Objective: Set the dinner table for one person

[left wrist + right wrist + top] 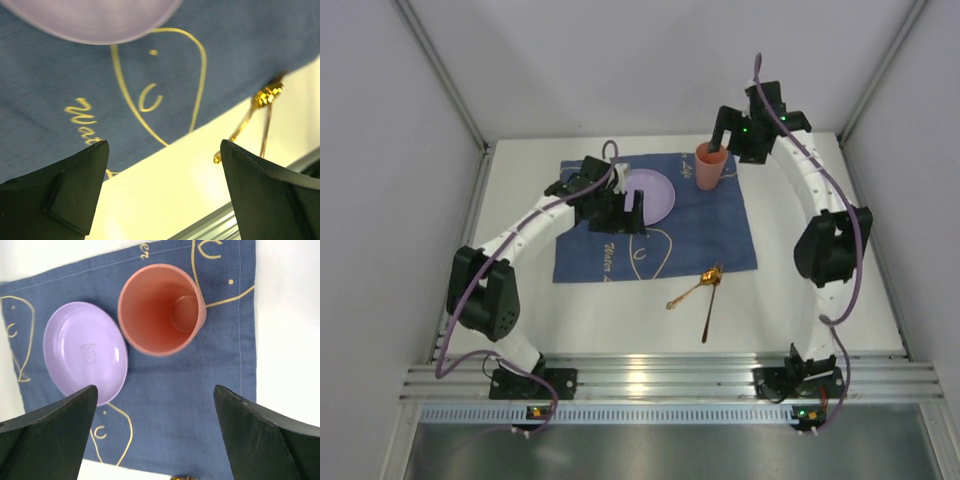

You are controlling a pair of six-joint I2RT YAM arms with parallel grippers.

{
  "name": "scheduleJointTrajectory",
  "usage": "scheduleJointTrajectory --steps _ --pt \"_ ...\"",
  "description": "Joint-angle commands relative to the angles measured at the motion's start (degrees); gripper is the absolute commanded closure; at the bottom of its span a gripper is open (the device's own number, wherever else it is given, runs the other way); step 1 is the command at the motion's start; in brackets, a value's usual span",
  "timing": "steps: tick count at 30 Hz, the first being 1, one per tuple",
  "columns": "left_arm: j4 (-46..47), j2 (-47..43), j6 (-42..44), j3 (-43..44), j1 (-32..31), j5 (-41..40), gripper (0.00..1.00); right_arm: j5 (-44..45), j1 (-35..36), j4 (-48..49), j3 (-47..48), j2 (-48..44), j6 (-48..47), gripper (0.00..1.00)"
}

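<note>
Blue "Wa"-lettered placemat (240, 35) — on dinner table (165, 185)

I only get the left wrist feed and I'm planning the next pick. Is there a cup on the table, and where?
Observer: Yes, an orange cup stands upright on the blue placemat, right of the purple plate.
Operator: Is the right gripper holding it?
Observer: No. The right gripper has its fingers spread, with the cup beyond their tips.
Operator: Anything in the cup?
Observer: Nothing; the right wrist view shows its bottom bare.
</note>
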Motion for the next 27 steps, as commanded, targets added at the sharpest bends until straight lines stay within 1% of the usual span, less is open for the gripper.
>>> scheduleJointTrajectory --steps 1,2,3,4,5,6,7,8,10,11,13,15,17,21,22,23,27 --pt "2.33 -0.47 3.36 2.53 -4.36 3.25 0.02 2.15 0.78 1.83 -3.66 -12.75 -2.34 0.00" --pt "2.85 -0.56 3.63 2.09 -6.99 3.34 0.02 3.65 0.96 1.82 -8.20 -17.91 -2.34 0.00" --pt "3.03 -0.56 3.80 1.22 -8.40 3.08 0.02 5.23 1.04 2.35 -11.03 -20.92 -2.26 0.00" --pt "3.38 -0.39 4.07 0.69 -11.29 2.99 0.02 8.29 1.13 2.96 -14.10 -24.08 -1.91 0.00" --pt "4.08 -0.21 4.16 0.16 -12.71 3.25 0.02 9.54 1.13 3.57 -20.40 -30.29 -1.47 0.00" --pt "4.08 0.40 4.33 -0.37 -14.12 3.16 0.02 10.86 1.05 3.58 -23.33 -33.40 -0.60 0.00" --pt "3.82 1.54 4.51 -0.20 -16.92 2.99 0.02 12.79 1.05 3.41 -26.15 -36.39 -0.41 0.00" --pt "3.38 1.98 4.51 -0.11 -18.25 1.33 0.03 13.50 1.13 3.23 -31.48 -42.16 -0.15 0.00" --pt "3.73 3.21 4.25 -0.11 -21.58 -0.52 0.04 14.73 0.96 2.88 -36.78 -47.29 1.25 0.00" --pt "3.91 3.74 4.16 -0.11 -22.47 -1.31 0.05 14.39 0.87 3.05 -41.68 -51.49 1.52 0.00" --pt "4.78 5.75 3.98 -0.46 -24.66 -3.95 0.07 12.38 0.87 3.40 -47.84 -54.86 2.22 0.00" --pt "4.09 7.52 4.68 -0.03 -25.90 -7.54 0.09 9.40 0.78 2.10 -49.55 -57.68 3.45 0.00" --pt "3.12 10.24 4.86 1.20 -26.87 -8.96 0.12 7.54 0.96 -1.06 -49.46 -59.52 3.81 0.00" --pt "5.14 12.35 6.35 1.99 -28.28 -12.39 0.15 7.27 0.87 -3.00 -52.98 -66.20 3.99 0.00" --pt "4.53 14.27 6.44 2.52 -28.28 -13.70 0.16 7.44 0.87 -4.05 -52.81 -67.26 3.81 0.00" --pt "4.09 15.42 6.44 3.92 -28.28 -15.54 0.20 7.36 0.78 -5.37 -52.89 -68.92 3.37 0.00" --pt "4.78 19.30 6.01 5.77 -28.28 -15.04 0.26 7.27 0.78 -9.15 -53.33 -71.13 1.70 0.00"
